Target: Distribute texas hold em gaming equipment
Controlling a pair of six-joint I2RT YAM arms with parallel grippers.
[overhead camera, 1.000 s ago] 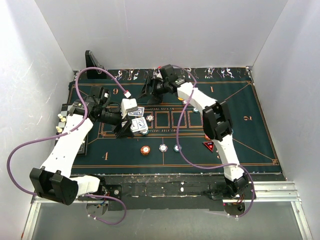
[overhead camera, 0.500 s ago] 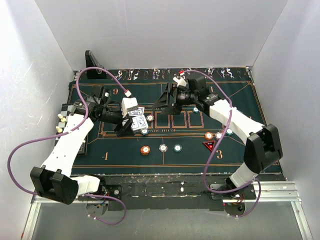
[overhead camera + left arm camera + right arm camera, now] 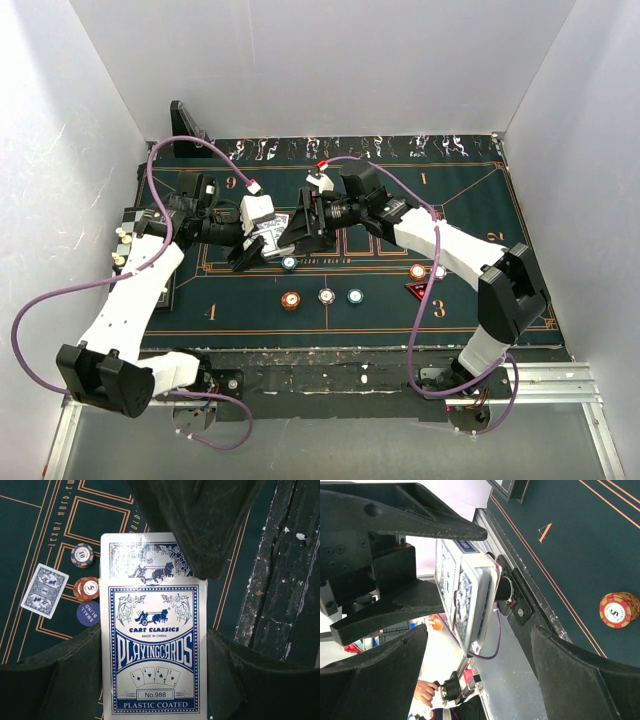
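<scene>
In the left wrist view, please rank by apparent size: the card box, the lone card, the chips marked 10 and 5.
1. card box, though it is nearest the camera.
2. lone card.
3. chip marked 5 and chip marked 10: about alike.

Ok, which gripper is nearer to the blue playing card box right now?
Left. The left gripper is clamped on the card box, holding it above the mat. The right gripper hangs open just to its right, jaws facing it, apparently not touching.

Walls [image 3: 320, 70]: plain white, closing three sides
Table [image 3: 330, 372]: scuffed black near edge
Mat [image 3: 250, 315]: dark green, orange lines
Light: even, soft shadows
</scene>
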